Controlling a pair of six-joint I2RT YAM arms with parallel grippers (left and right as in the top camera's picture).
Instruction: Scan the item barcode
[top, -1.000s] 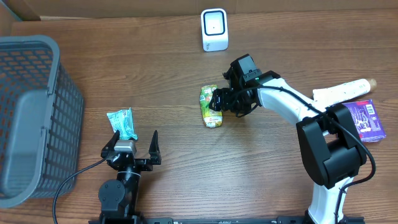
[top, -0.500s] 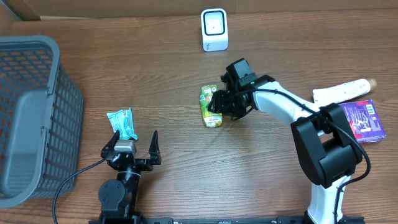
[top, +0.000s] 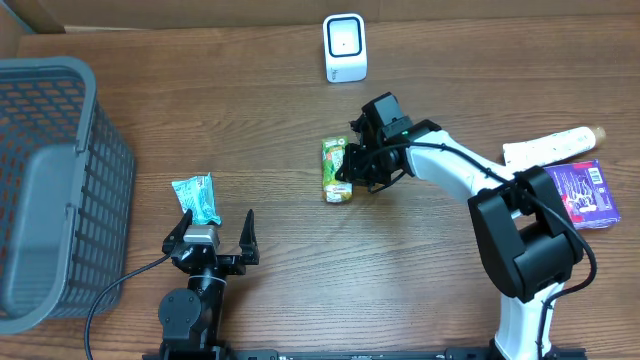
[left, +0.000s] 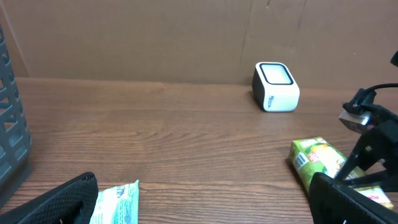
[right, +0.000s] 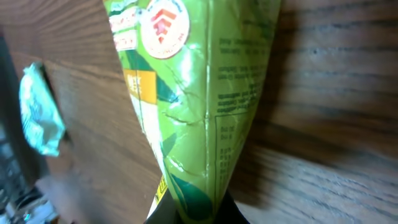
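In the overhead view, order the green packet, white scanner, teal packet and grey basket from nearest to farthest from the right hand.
1. Green packet, gripped by the right hand, mid-table.
2. White scanner, far edge.
3. Teal packet, left side.
4. Grey basket, far left.

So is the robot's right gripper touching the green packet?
Touching. The right wrist view shows it: the green packet tapers down into the shut right gripper, pinched there with no gap.

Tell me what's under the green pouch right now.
Only the wooden table shows around the green pouch, pinched by the right gripper. Its underside is hidden.
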